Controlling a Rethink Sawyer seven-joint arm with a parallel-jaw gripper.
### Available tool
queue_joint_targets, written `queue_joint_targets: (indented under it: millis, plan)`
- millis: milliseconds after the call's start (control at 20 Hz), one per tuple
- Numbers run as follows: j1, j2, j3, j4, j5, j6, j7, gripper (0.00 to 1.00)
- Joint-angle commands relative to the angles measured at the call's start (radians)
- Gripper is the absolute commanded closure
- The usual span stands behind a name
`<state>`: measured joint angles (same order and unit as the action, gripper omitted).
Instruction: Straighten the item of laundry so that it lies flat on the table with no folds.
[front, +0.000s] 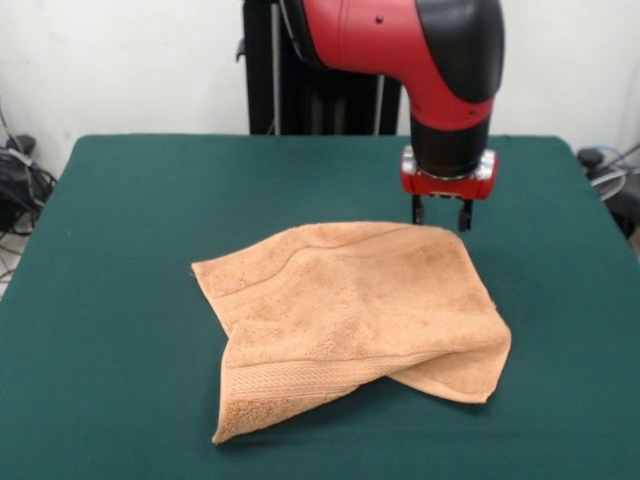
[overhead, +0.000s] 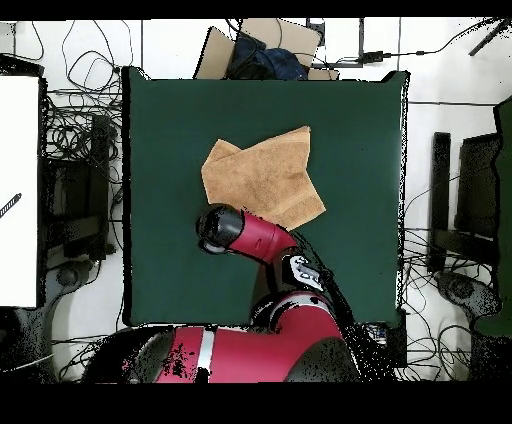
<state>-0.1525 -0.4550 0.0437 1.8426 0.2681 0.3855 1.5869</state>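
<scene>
The peach-orange towel (front: 350, 310) lies crumpled on the dark green table (front: 120, 250), slightly right of the middle. Its near part is folded over, with a woven band (front: 300, 378) along the fold and a corner sticking out at the near right (front: 465, 375). My gripper (front: 441, 213) hangs from the red arm just behind the towel's far right corner, open and empty, tips close to the table. In the overhead view the towel (overhead: 265, 175) sits at the table's (overhead: 160, 150) middle. The arm's head (overhead: 222, 228) covers the gripper at the towel's lower left edge.
The black pedestal (front: 300, 70) stands behind the table's far edge. Cables (front: 20, 185) lie off the table's left side. In the overhead view, boxes (overhead: 265, 45) sit beyond the top edge and equipment (overhead: 460, 210) stands at the right.
</scene>
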Motion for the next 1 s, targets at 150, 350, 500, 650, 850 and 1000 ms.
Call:
queue_joint_targets:
  millis: [150,350,500,650,850,1000]
  plan:
    - [-0.025,0.021,0.038,-0.011,0.062,0.014,0.229,0.00]
    - [-0.027,0.016,0.042,-0.004,0.064,0.006,0.231,0.00]
    - [-0.023,0.013,0.040,0.000,0.066,0.001,0.236,0.00]
    - [-0.018,0.028,0.032,-0.021,0.061,0.007,0.229,0.00]
    - [-0.020,0.088,0.023,-0.093,0.049,-0.001,0.201,0.00]
    - [-0.036,0.102,0.039,-0.097,0.049,-0.012,0.192,0.00]
